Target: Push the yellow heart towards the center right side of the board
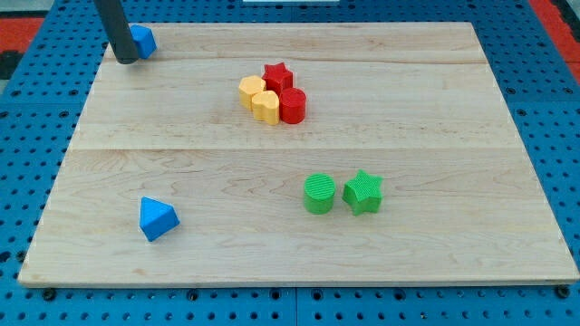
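Yellow heart (259, 99) sits above worktop (435, 254) centre toward the top edge, touching a red cylinder (293, 106) on its right with a red star (277, 75) just behind. My tip (126, 59) is at the top-left corner, touching a blue block (142, 40), well apart from the heart. No jaws on this rod; approach step: tip must reach the heart's left side, then push right.

My rod comes down from the view's top edge at about eleven o'clock, leaning slightly, dark and straight. My tip (126, 59) rests at the far upper-left of the tabletop (272, 244).
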